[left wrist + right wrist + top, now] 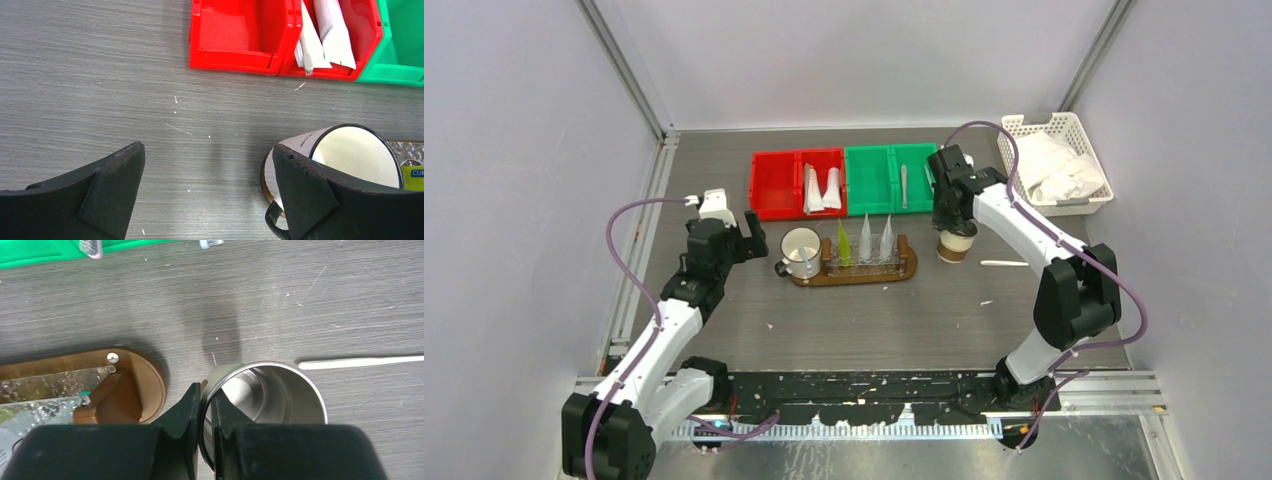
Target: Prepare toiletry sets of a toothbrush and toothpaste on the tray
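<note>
Pinching cup (272,402) rim w/ right gripper (207,394), left gripper (207,150) wide nr mug (352,152)

I count, per kind:
- red plastic bins (774,185): 2
- green plastic bins (869,180): 2
- white lattice basket (1064,130): 1
- brown wooden tray (909,268): 1
- small tapered tubes (886,240): 5, one yellow-green, four whitish
- cups: 2, a white enamel mug (350,155) beside my left fingers (305,200) and a steel cup (280,400), its rim between my right fingers (185,415)
- slim pale toothbrushes (360,361): 4, one right of those fingers, two ahead of them, one by the tubes in a red bin
</note>
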Tool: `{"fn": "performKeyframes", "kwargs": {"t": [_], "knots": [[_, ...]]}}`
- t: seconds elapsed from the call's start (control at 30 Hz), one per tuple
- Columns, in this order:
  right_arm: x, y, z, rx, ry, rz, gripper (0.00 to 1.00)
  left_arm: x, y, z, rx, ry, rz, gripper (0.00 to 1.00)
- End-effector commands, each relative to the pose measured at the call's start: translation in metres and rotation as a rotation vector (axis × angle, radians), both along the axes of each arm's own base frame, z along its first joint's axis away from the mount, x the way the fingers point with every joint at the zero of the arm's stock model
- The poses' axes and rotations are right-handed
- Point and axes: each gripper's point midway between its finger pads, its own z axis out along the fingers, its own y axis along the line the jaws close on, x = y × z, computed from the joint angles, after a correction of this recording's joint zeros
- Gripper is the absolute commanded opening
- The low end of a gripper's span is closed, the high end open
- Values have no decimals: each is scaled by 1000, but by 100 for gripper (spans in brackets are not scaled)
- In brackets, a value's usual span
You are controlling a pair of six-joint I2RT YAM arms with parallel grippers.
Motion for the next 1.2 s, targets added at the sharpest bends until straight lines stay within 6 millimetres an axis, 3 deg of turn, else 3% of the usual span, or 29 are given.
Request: {"fn": "performKeyframes", "kwargs": {"t": [0.0, 0.27, 0.4, 0.7, 0.8, 0.87, 0.97, 1.07, 1.17], "knots": [[3, -12, -1, -72, -38, -18, 5, 3, -2, 13, -12, -33, -7, 100], [4, -1, -37, -69, -26, 11, 5, 2, -1, 15, -9, -36, -3, 100], [8, 7, -40, -59, -64, 25, 6, 1, -1, 14, -9, -33, -1, 100], [12, 17, -22, -39, -192, 34, 6, 0, 4, 23, -3, -44, 24, 100], [9, 18, -24, -47, -172, 40, 17, 0, 5, 22, -8, -29, 38, 100], [6, 20, -25, -50, -161, 51, 36, 0, 8, 20, -13, -11, 63, 100], [5, 25, -22, -35, -163, 60, 48, 0, 14, 16, -15, 32, 118, 100], [7, 27, -9, -25, -183, 59, 52, 1, 16, 16, -4, 59, 128, 100], [7, 15, 19, -51, -219, 6, 58, 1, 16, 20, -3, 58, 132, 100]]}}
